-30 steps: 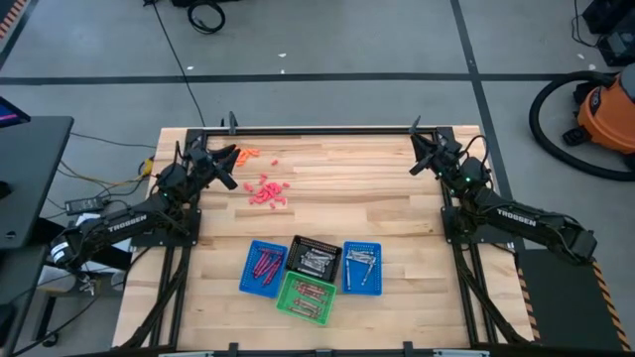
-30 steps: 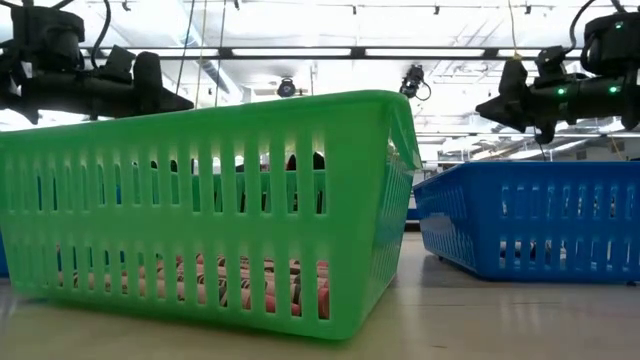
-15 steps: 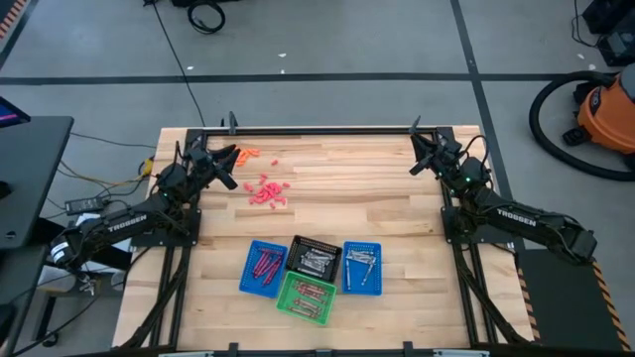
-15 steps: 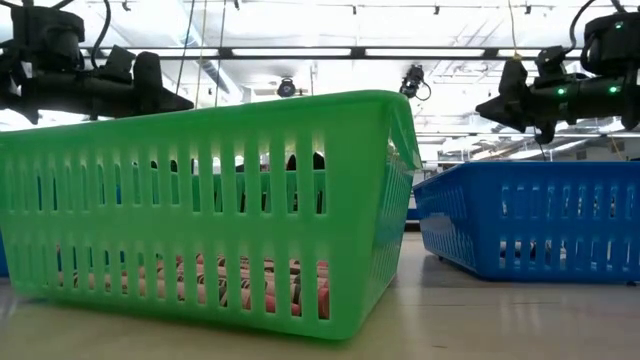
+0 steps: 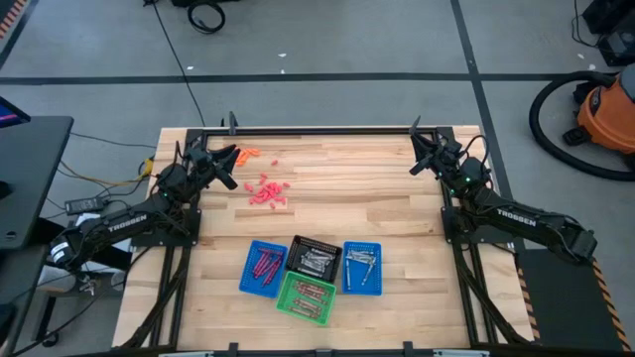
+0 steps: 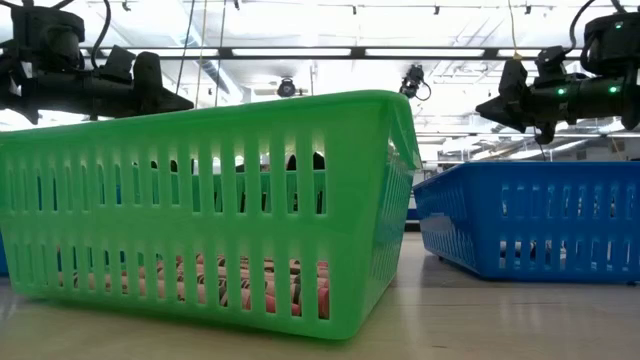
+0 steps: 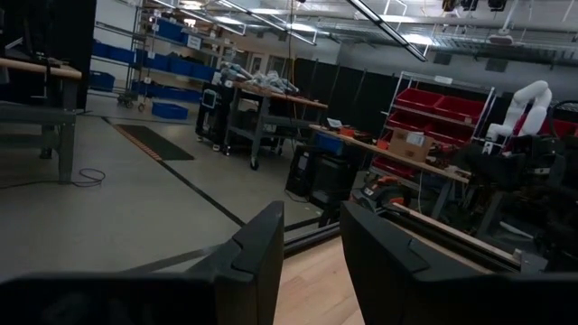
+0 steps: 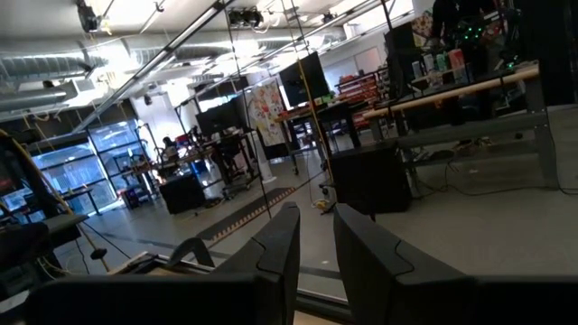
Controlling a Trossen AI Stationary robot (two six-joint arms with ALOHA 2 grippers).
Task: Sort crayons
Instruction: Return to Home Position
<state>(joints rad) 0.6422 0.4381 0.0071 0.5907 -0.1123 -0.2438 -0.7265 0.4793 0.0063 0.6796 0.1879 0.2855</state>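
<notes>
Homing looks nearly finished in the high view: left claw (image 5: 222,167) and right claw (image 5: 418,165) hang at the desk's (image 5: 397,213) far corners, and should settle slowly, clear of the loose reddish crayons (image 5: 266,190) near the left one. Four baskets hold more, too small to count: left blue basket (image 5: 249,282), right blue basket (image 5: 348,284), black basket (image 5: 295,247) and green basket (image 5: 288,303). The low view shows both claws well above them, and each wrist view shows its fingers (image 7: 257,262) (image 8: 280,253) slightly apart, empty.

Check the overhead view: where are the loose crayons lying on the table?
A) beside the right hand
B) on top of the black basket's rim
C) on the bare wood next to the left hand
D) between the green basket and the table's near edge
C: the loose pinkish-red crayons lie in a small cluster on the bare table just beside the left hand, well away from the right hand.
</notes>
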